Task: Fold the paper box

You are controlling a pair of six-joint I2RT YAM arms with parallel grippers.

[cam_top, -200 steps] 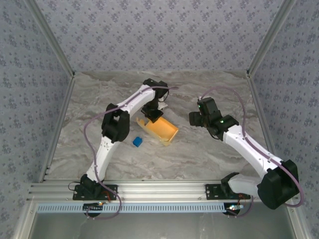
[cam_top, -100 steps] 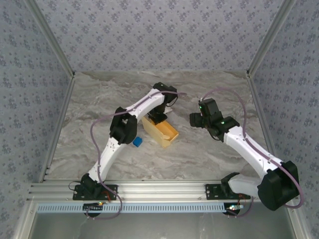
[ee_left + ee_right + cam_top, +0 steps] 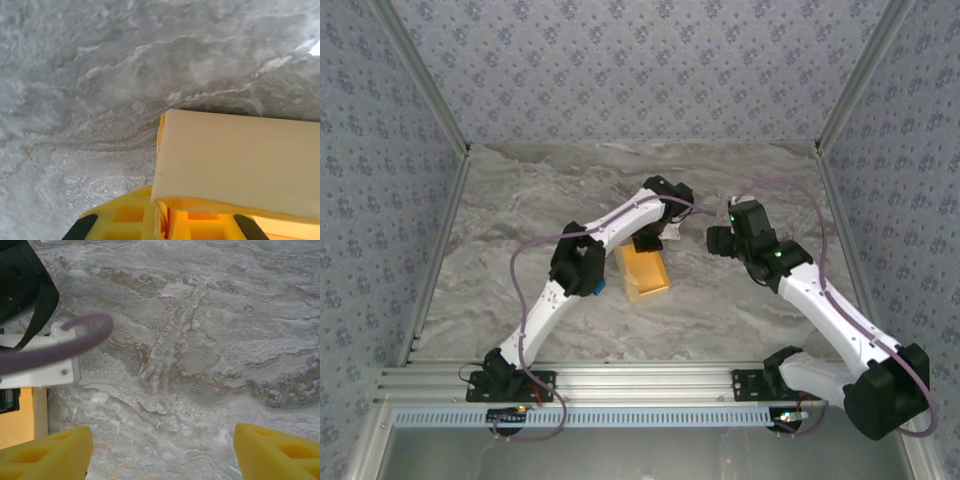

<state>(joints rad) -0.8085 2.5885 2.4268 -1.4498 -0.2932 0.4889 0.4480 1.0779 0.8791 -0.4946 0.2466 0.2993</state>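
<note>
The paper box (image 3: pixel 645 272), a yellow-orange card tray, lies at mid-table with its long side pointing toward the near edge. My left gripper (image 3: pixel 648 240) is at its far end, shut on one wall. In the left wrist view that pale card wall (image 3: pixel 235 170) is pinched between the yellow fingers (image 3: pixel 125 220), and the left gripper (image 3: pixel 167 222) is closed around it. My right gripper (image 3: pixel 720 240) hovers to the box's right, apart from it. It is open (image 3: pixel 162 460) over bare marble, and a corner of the box (image 3: pixel 15 420) shows at the left edge.
A small blue cube (image 3: pixel 599 287) sits just left of the box, partly behind the left arm's elbow. The left arm's purple cable (image 3: pixel 55 347) crosses the right wrist view. Patterned walls enclose the table (image 3: pixel 520 200) on three sides.
The left arm has swung right and turned the box from a diagonal lie to nearly lengthwise. The right gripper has shifted slightly right and stayed open.
</note>
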